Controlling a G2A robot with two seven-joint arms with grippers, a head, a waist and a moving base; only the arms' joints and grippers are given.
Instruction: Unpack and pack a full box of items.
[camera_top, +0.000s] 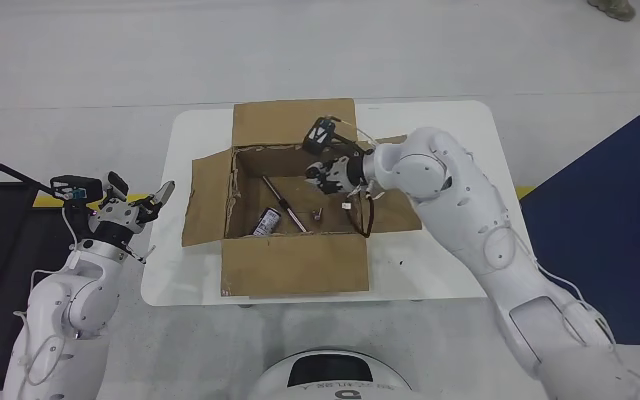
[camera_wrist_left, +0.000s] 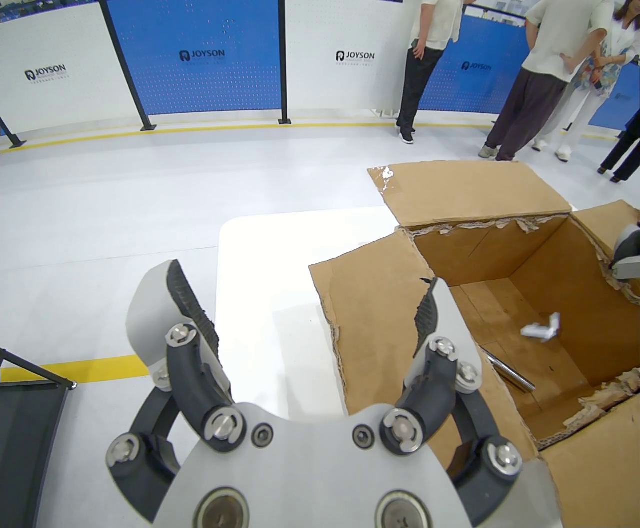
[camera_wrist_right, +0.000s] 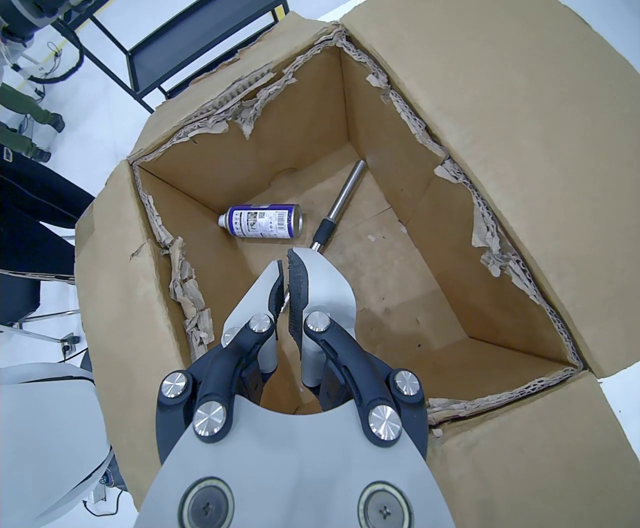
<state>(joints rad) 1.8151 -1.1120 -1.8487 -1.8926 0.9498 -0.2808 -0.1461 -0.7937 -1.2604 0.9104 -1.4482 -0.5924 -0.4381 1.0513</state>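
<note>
While hanging over open box (camera_top: 295, 262), pinched almost together at right end effector (camera_wrist_right: 287, 260).
Set on white counter (camera_top: 200, 140), flaps folded out; on box floor, spray can (camera_wrist_right: 262, 221) on its side, metal rod (camera_wrist_right: 345, 192) just beside it, small white piece (camera_wrist_left: 542, 327) a little apart. Spread wide at left end effector (camera_wrist_left: 305, 280), by counter's left edge, near box's left flap.

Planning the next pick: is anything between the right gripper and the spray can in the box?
Yes, the metal rod. The right gripper hangs inside the box; the spray can lies on the box floor in front of it. The metal rod lies beside the can, across the way.
</note>
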